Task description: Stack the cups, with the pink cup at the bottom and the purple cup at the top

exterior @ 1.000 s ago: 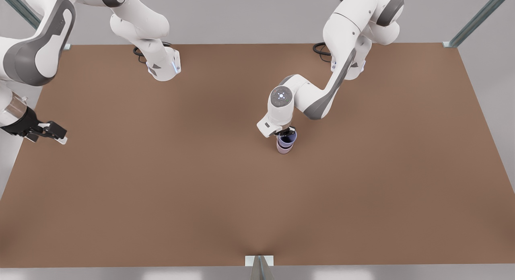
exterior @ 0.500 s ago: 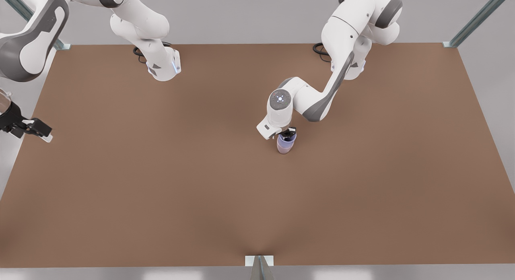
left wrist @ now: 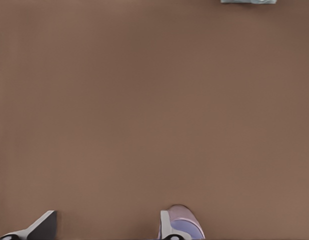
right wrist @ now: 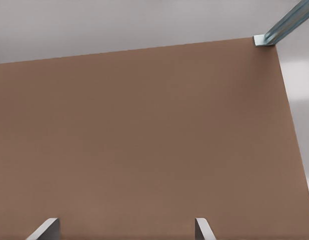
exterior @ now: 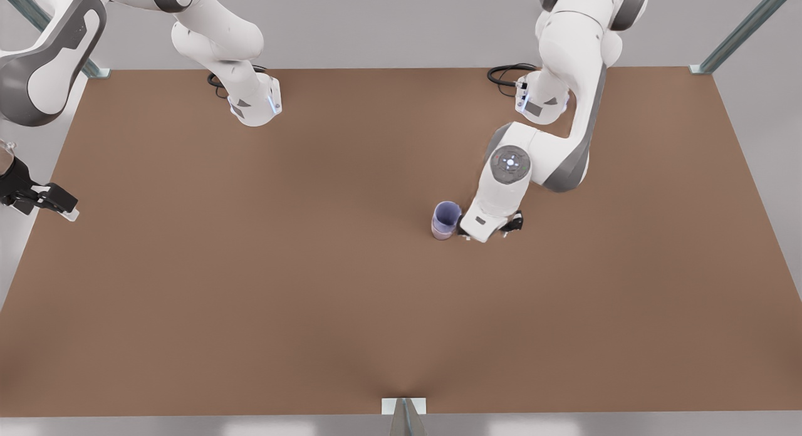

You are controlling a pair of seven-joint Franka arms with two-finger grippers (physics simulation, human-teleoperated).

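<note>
Two cups sit nested near the middle of the table (exterior: 250, 285): the purple cup (exterior: 446, 214) inside the pink cup (exterior: 441, 233), whose base shows below it. The left gripper (exterior: 490, 230) hangs just beside the stack, on the front view's right, fingers spread wide and holding nothing; in its wrist view one finger (left wrist: 165, 226) sits right against the cups. The right gripper (exterior: 53, 201) waits at the table's edge on the front view's left, parted and empty. The stack looks done, so the step in hand is the retreat. Best to lift the left gripper straight up and away from the cups, so that near finger does not clip the rim and tip the stack
</note>
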